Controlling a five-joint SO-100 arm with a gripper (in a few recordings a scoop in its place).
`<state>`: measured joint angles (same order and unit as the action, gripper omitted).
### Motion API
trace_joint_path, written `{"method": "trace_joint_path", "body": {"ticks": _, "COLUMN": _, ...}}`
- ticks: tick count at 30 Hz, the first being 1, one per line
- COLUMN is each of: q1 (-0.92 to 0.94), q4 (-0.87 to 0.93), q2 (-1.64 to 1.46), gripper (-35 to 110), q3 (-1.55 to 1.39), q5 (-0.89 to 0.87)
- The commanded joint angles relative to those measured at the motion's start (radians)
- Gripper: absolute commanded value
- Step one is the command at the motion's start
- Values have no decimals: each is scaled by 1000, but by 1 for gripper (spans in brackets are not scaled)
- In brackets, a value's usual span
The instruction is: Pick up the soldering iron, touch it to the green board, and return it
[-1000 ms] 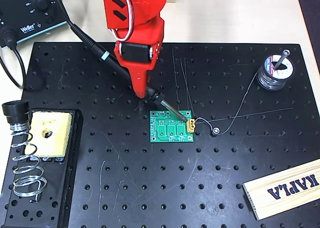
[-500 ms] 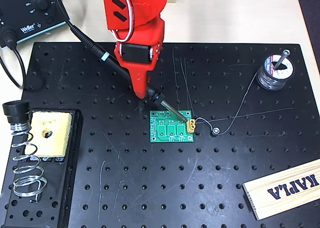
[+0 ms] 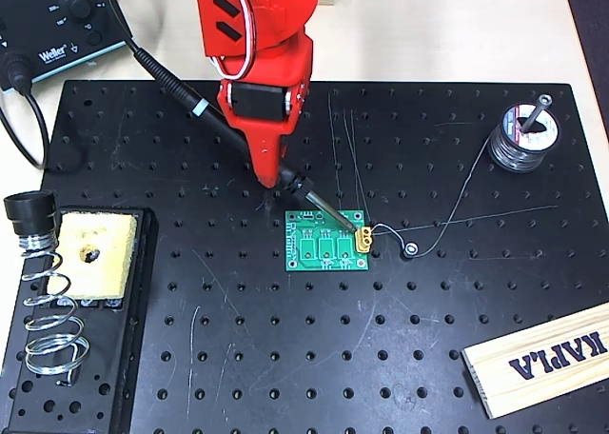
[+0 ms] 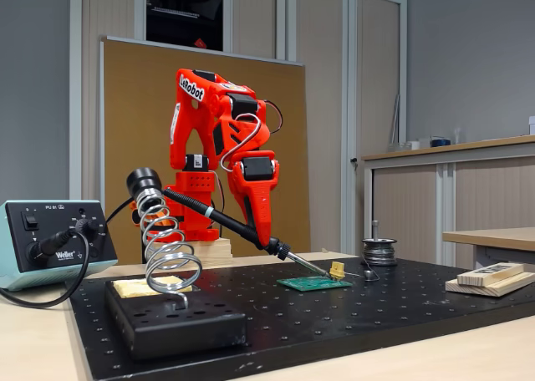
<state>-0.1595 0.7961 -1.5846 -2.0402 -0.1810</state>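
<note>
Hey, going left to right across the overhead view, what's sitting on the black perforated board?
Silver coil-spring stand → yellow sponge → red gripper holding the black soldering iron → small green circuit board → silver solder spool → pale wooden block printed KAPLA.

A pale wooden table fills the near ground, and behind it a brown board leans upright against the far wall. That wall is made of tall grey panels with light vertical trim, a dark opening set high between them. On the right stands a long grey cabinet with a light wooden top, and the room is evenly and softly lit.
</note>
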Motion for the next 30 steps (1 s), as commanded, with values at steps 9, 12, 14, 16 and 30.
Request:
{"method": "trace_joint_path", "body": {"ticks": 9, "q1": -8, "q4": -9, "q2": -5, "gripper": 0, "q3": 38, "q5": 6}}
{"method": "trace_joint_path", "body": {"ticks": 12, "q1": -8, "q4": -11, "q2": -3, "gripper": 0, "q3": 38, "q5": 6}}
{"method": "trace_joint_path", "body": {"ticks": 14, "q1": -8, "q4": -11, "q2": -3, "gripper": 0, "q3": 38, "q5": 6}}
{"method": "trace_joint_path", "body": {"ticks": 16, "q1": -8, "q4": -11, "q2": -3, "gripper": 0, "q3": 38, "q5": 6}}
{"method": "trace_joint_path", "body": {"ticks": 30, "q1": -9, "q4": -14, "q2": 11, "gripper": 0, "q3": 43, "q5": 2}}
